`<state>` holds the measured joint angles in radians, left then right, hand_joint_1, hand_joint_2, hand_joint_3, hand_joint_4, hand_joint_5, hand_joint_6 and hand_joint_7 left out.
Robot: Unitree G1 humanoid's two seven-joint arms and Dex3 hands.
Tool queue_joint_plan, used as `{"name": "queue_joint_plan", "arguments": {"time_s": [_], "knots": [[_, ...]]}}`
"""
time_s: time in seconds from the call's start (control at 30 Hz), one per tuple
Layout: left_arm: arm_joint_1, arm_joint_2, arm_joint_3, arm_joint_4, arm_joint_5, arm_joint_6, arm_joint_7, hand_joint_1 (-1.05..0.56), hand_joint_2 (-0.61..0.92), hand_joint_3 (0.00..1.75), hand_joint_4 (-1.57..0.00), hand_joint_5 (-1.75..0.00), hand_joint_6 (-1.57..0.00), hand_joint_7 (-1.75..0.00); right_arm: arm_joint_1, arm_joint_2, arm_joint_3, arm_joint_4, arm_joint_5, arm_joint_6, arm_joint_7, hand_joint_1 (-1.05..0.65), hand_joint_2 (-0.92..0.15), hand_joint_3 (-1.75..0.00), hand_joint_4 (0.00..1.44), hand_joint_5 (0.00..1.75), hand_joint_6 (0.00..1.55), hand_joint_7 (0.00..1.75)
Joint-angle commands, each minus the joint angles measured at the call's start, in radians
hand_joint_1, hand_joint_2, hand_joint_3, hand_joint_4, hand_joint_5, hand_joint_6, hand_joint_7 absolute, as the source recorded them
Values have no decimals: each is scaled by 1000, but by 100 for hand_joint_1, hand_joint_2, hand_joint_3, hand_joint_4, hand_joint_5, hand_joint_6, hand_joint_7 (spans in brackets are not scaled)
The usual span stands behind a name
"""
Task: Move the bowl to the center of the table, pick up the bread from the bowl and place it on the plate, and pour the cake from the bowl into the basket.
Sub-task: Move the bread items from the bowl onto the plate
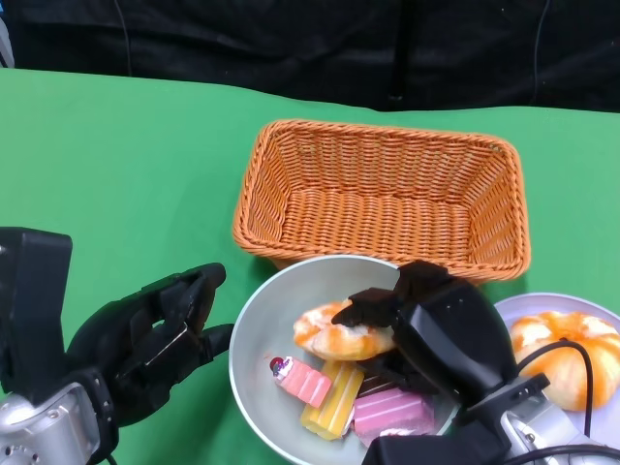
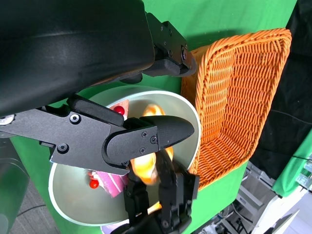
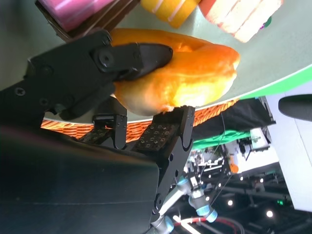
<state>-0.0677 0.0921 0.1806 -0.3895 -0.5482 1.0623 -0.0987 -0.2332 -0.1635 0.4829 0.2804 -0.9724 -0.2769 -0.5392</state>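
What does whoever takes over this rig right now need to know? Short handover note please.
Right hand: in the bowl, fingers closing around the bread; the right wrist view shows it between them. Not lifted yet.
Left hand: open, holding nothing, just beside the bowl's rim.
Bowl sits in front of the wicker basket, which looks empty. Cake slices lie in the bowl.
Plate is by the right arm, already carrying one bread roll.
Done: bowl appears positioned.
Left: lift bread onto plate, then pour the cakes into the basket.
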Motion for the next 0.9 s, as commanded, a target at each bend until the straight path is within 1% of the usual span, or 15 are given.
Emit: {"name": "queue_joint_plan", "arguments": {"time_s": [0.03, 0.1, 0.2, 0.23, 0.27, 0.33, 0.4, 0.43, 0.5, 0.6, 0.63, 0.83, 0.87, 0.9], "knots": [[-4, 13, -1, -8, 14, 0, 14, -58, 92, 59, 0, -73, -31, -2, 15, -3, -6, -89, 20, -38, -59, -17, -38, -120, 98, 174, 77, 171], [-6, 15, -2, -4, 15, -2, 10, -58, 92, 59, 0, -72, -31, -2, 24, -3, -13, -128, 32, -56, -69, -17, -32, -129, 98, 174, 77, 174], [-9, 19, -2, 4, 14, -7, 3, -57, 92, 60, 0, -70, -31, -2, 28, -4, -18, -156, 34, -69, -86, -17, -30, -133, 98, 175, 77, 175], [-12, 23, -3, 12, 14, -12, -3, -57, 92, 60, 0, -70, -29, -1, 32, -8, -26, -198, 35, -77, -88, -19, -26, -142, 100, 175, 78, 175], [-14, 26, -3, 18, 14, -16, -8, -57, 92, 61, 0, -70, -28, 0, 35, -10, -33, -229, 36, -82, -88, -22, -24, -147, 100, 175, 78, 175], [-17, 29, -5, 33, 14, -26, -16, -57, 92, 61, 0, -74, -29, -1, 57, -21, -53, -326, 49, -79, -46, -23, -22, -152, 100, 175, 78, 175], [-20, 32, -7, 43, 14, -33, -19, -57, 92, 61, 0, -76, -29, -1, 76, -28, -68, -394, 62, -76, -9, -23, -21, -154, 100, 175, 77, 175], [-21, 33, -8, 46, 15, -35, -20, -57, 92, 62, 0, -76, -29, -1, 85, -31, -76, -423, 70, -79, 7, -25, -19, -158, 100, 175, 78, 175], [-22, 34, -9, 51, 16, -38, -21, -57, 92, 62, 0, -76, -30, -1, 95, -33, -87, -456, 80, -82, 29, -25, -17, -161, 101, 175, 78, 175], [-24, 27, 2, 50, 11, -27, -6, -57, 92, 59, 0, -76, -32, -2, 122, -47, -111, -519, 94, -97, 59, -29, -15, -165, 103, 175, 83, 166], [-24, 26, 6, 50, 7, -24, -5, -56, 92, 59, 0, -75, -31, -1, 131, -51, -118, -538, 97, -101, 67, -30, -13, -167, 103, 175, 84, 163], [-24, 24, 11, 49, 3, -21, -7, -56, 92, 59, 0, -73, -30, -1, 147, -44, -136, -559, 97, -112, 91, -31, -11, -169, 103, 175, 85, 160], [-20, 28, 8, 44, 2, -22, -13, -56, 92, 59, 0, -73, -30, -1, 191, -66, -169, -599, 123, -118, 103, -31, -11, -170, 103, 175, 85, 160], [-17, 30, 6, 41, 1, -23, -17, -56, 92, 61, 0, -72, -30, -1, 225, -83, -195, -630, 143, -124, 115, -28, -7, -172, 101, 175, 84, 162]]}}
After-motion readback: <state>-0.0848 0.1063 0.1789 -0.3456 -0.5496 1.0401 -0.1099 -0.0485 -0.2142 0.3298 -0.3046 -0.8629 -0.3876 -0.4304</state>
